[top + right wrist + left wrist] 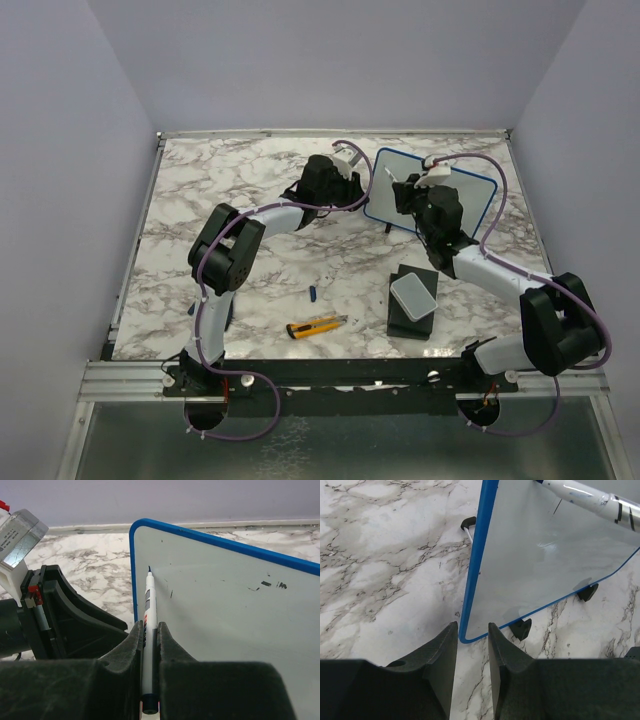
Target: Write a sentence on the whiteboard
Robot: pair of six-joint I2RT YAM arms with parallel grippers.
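The whiteboard [478,198] with its blue frame stands upright on black feet at the back of the marble table. It also shows in the left wrist view [545,565] and the right wrist view [225,620]. My right gripper [148,625] is shut on a white marker [149,600]. The marker's tip is at the board near its upper left corner. My left gripper [472,625] is partly shut, its fingertips on either side of the board's lower corner. The marker crosses the top of the left wrist view [590,500]. No sentence shows on the board, only a few small dark marks [270,584].
A pale grey rounded box [413,296] lies on a black block [400,318] in front of the board. A yellow utility knife [317,325] and a small blue cap [312,293] lie near the front middle. Purple walls close in three sides.
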